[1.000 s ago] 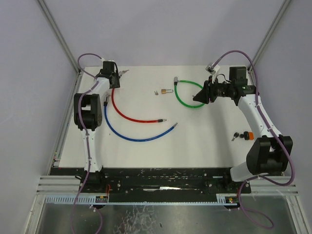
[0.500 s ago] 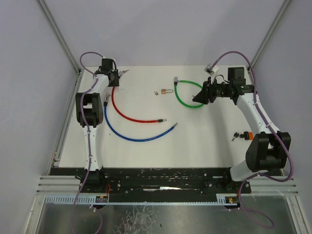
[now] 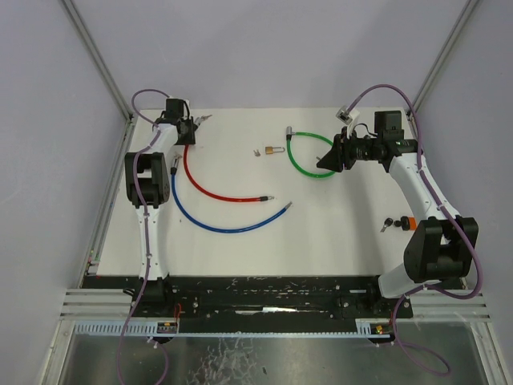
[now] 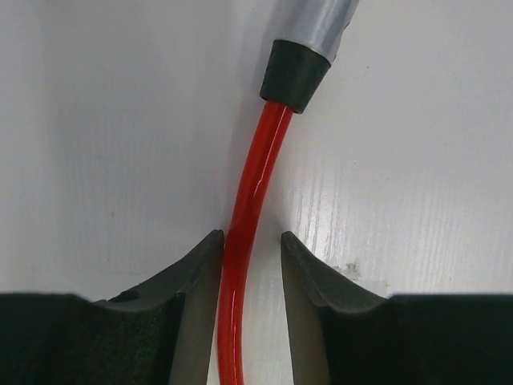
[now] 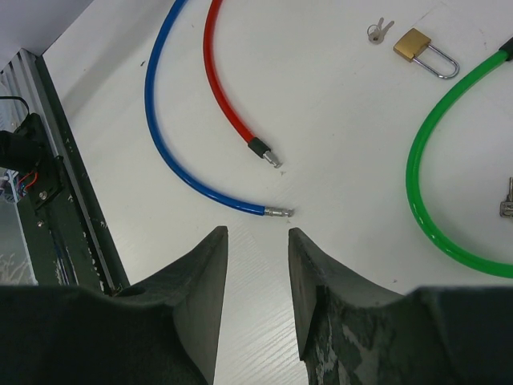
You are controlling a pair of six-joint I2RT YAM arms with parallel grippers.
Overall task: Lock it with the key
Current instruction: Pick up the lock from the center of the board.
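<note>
A small brass padlock [image 3: 275,150] with its shackle lies at the table's far middle, and a small key [image 3: 256,151] lies just left of it. Both show in the right wrist view: the padlock [image 5: 418,46] and the key [image 5: 375,31]. My left gripper [image 3: 191,132] is at the far left, low over the red cable [image 3: 210,189]. In the left wrist view its jaws [image 4: 251,241] straddle the red cable [image 4: 252,192]. The cable touches the left finger, with a gap to the right one. My right gripper [image 3: 323,161] is open and empty [image 5: 256,233] beside the green cable [image 3: 309,167].
A blue cable [image 3: 224,228] curves across the table's middle, below the red one. The red cable's grey end piece with a black collar [image 4: 309,40] lies just ahead of my left fingers. A black and orange piece with keys [image 3: 398,223] lies at the right. Another key [image 5: 507,200] lies inside the green loop.
My left gripper has shifted slightly left and back along the red cable's far end. The right arm has barely moved.
</note>
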